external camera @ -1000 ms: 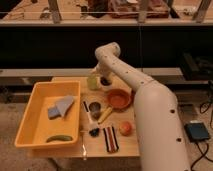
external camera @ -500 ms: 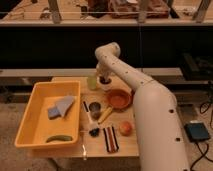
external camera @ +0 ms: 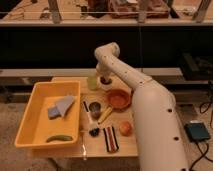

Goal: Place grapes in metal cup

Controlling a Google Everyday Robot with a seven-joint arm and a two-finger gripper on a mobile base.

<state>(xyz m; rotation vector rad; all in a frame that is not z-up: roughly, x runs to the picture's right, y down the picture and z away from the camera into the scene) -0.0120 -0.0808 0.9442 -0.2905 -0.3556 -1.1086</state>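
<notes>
The claw [external camera: 105,77] sits low at the table's [external camera: 128,145] far edge, seemingly to take the grapes [external camera: 106,81]; its grip cannot be told. The metal cup [external camera: 95,107] stands mid-table.

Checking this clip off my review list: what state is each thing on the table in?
grapes: on the table, far side, in the white cup.
gripper: low over the grapes.
metal cup: upright, no grapes inside.
green cup: upright.
orange bowl: upright, empty.
yellow bin: holds a cloth.
</notes>
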